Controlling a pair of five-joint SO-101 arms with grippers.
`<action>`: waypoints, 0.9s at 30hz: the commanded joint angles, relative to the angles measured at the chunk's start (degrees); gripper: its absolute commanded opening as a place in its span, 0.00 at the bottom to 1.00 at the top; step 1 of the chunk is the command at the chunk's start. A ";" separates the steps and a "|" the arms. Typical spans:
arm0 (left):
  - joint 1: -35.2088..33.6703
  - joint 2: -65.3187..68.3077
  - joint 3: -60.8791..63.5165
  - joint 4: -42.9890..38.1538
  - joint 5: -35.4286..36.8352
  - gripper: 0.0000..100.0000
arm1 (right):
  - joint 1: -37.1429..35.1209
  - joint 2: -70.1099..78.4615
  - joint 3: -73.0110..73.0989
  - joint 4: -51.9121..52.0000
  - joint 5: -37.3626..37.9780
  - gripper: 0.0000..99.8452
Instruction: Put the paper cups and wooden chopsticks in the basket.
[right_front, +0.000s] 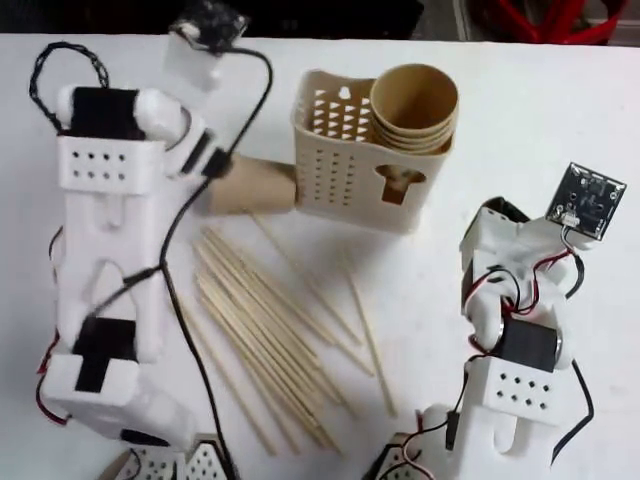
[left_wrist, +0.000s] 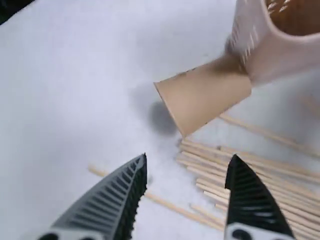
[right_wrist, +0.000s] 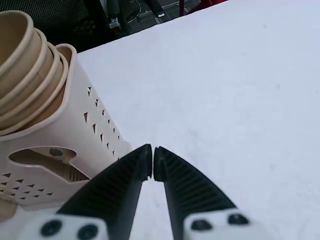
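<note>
The cream perforated basket (right_front: 335, 175) stands on the white table (right_front: 560, 110) and holds nested tan paper cups (right_front: 415, 105). One tan cup (right_front: 250, 187) lies on its side, touching the basket. Pale wooden chopsticks (right_front: 270, 330) lie scattered near it. The left gripper (left_wrist: 189, 159) is spread wide and empty. The right gripper (right_wrist: 152, 155) is all but closed and empty.

Even, diffuse light from overhead floods the white desk (right_front: 520, 110), which glares almost featureless all around the basket (right_front: 350, 170), while the room beyond the basket's far side falls to near black. Shadows are weak and soft-edged: a faint grey smudge lies on the desk at the end of the lying paper cup (left_wrist: 202, 97) farthest from the basket, and the cut-out in the basket's wall shows a dimmer inside.
</note>
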 joint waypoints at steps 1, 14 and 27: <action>-2.15 -2.86 11.34 -5.80 -5.10 0.26 | -0.04 -0.75 -0.26 -1.36 -0.26 0.02; -2.59 -2.77 38.95 -33.14 -14.68 0.26 | -0.04 -0.75 -0.26 -1.36 -0.26 0.02; -0.31 -2.77 52.31 -50.90 -14.51 0.26 | -0.04 -0.75 -0.26 -1.36 -0.26 0.02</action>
